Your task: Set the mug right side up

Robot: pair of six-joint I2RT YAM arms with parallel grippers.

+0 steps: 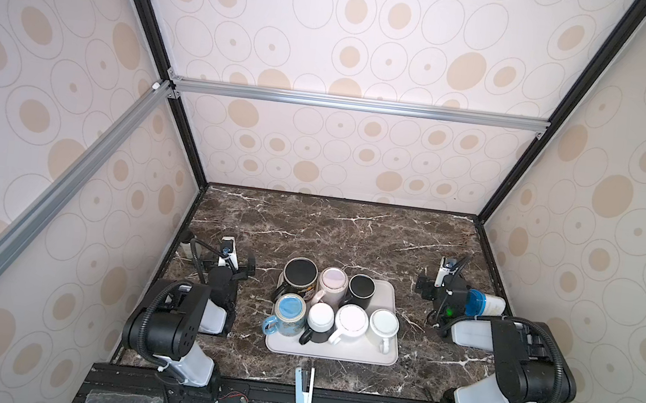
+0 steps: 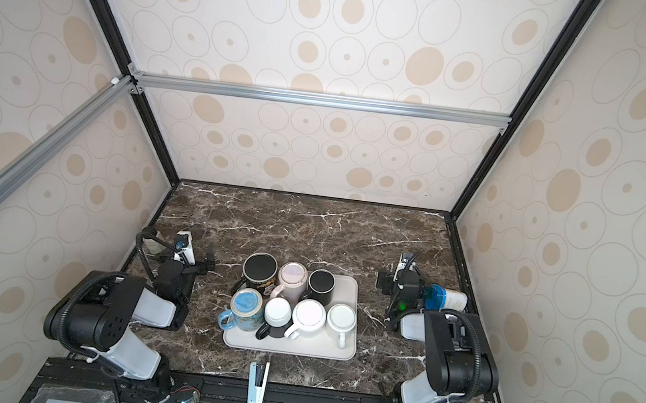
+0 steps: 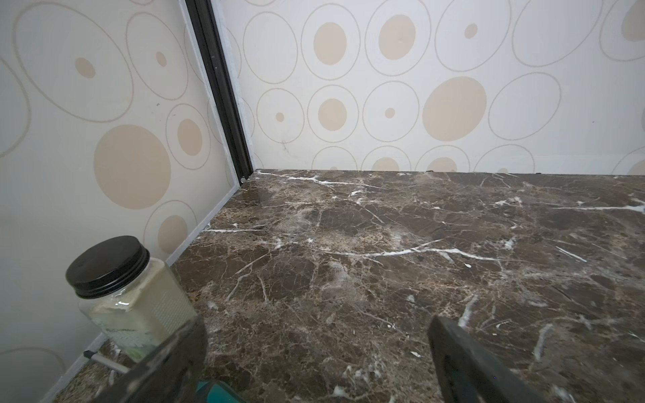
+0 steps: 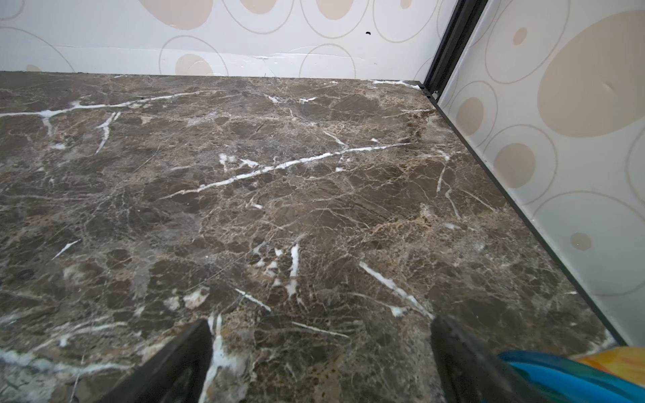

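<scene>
Beside left fingers, wrist view shows jar; mugs on tray only in top views. Left gripper, right gripper spread, empty.

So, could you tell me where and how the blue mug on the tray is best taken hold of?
Probably by its handle, coming from the left: the blue mug stands base-up at the front-left corner of the tray, the handle juts out left-front, unobstructed, and other mugs crowd its right and back sides.
</scene>
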